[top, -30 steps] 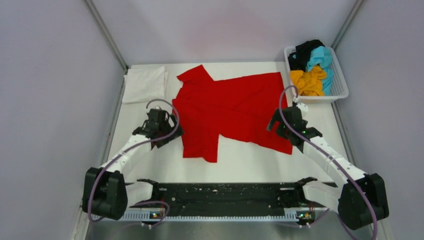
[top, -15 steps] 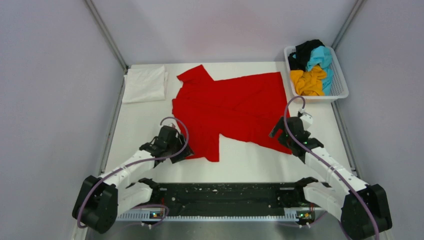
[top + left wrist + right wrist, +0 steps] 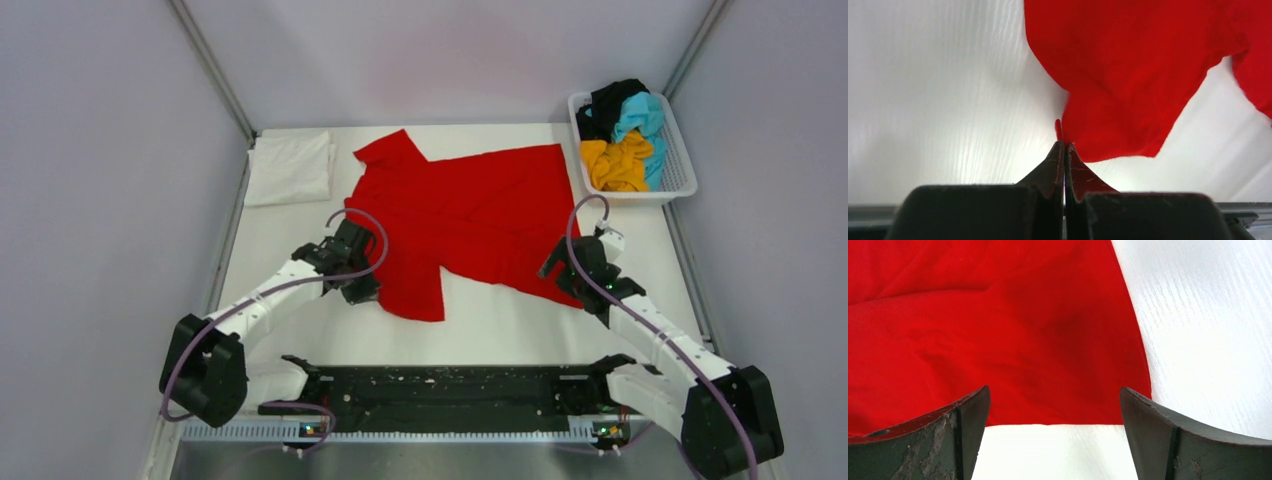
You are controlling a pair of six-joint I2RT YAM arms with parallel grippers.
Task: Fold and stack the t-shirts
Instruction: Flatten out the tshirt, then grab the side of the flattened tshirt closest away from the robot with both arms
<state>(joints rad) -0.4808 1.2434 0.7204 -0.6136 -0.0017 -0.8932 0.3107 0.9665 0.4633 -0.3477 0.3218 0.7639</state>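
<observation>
From overhead, the wrists hide both contact points on the red t-shirt (image 3: pixel 470 210), and I can barely make out its neckline. My left fingers (image 3: pixel 1055 167) are pressed together, pinching the edge of the near sleeve at 7 o'clock. My right fingers (image 3: pixel 965 432) stand spread wide over the hem corner at 4 o'clock; I cannot tell if they touch cloth. The shirt lies mid-desk (image 3: pixel 480 320), long axis 9 to 3, hem toward 3.
</observation>
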